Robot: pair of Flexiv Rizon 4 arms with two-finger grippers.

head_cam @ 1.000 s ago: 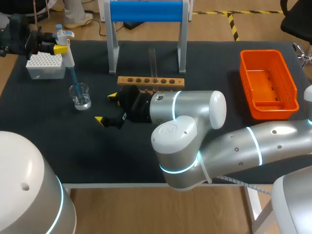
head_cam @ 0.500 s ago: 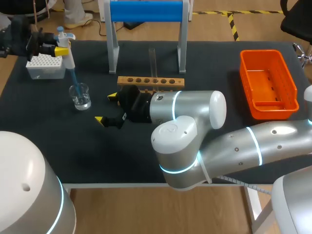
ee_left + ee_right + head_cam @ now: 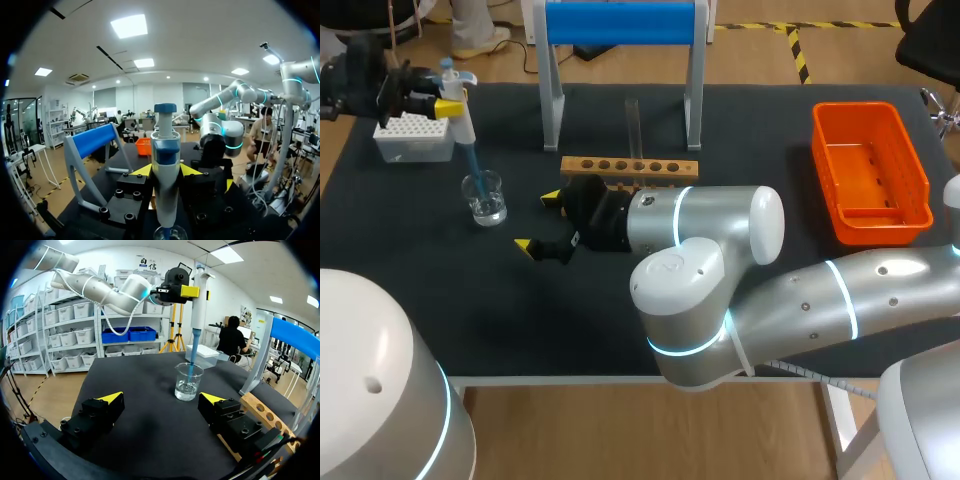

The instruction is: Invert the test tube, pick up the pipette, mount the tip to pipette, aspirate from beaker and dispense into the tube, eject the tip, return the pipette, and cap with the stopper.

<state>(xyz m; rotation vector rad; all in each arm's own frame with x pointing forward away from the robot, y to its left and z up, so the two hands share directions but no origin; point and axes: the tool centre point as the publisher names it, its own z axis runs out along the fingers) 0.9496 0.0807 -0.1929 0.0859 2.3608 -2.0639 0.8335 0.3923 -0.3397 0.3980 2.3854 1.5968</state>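
Note:
My left gripper [image 3: 442, 103] is shut on the white and blue pipette [image 3: 457, 105], held upright at the table's far left. Its blue tip [image 3: 471, 165] dips into the small glass beaker [image 3: 484, 196] of clear liquid. In the left wrist view the pipette [image 3: 166, 150] stands between the yellow fingertips [image 3: 143, 171], with the beaker [image 3: 170, 234] right below. My right gripper [image 3: 539, 222] hangs open and empty just right of the beaker, and the beaker [image 3: 189, 382] lies ahead of it [image 3: 162, 400]. An upright test tube [image 3: 632, 122] stands in the wooden rack [image 3: 630, 167].
A white tip box [image 3: 412, 135] sits behind the beaker at the far left. A blue-topped white stand [image 3: 620, 25] rises behind the rack. An orange bin [image 3: 870, 170] is at the far right. My right arm [image 3: 720, 240] stretches across the middle.
The left wrist has shifted slightly, while the pipette's tip stays in the beaker. The right arm has not moved.

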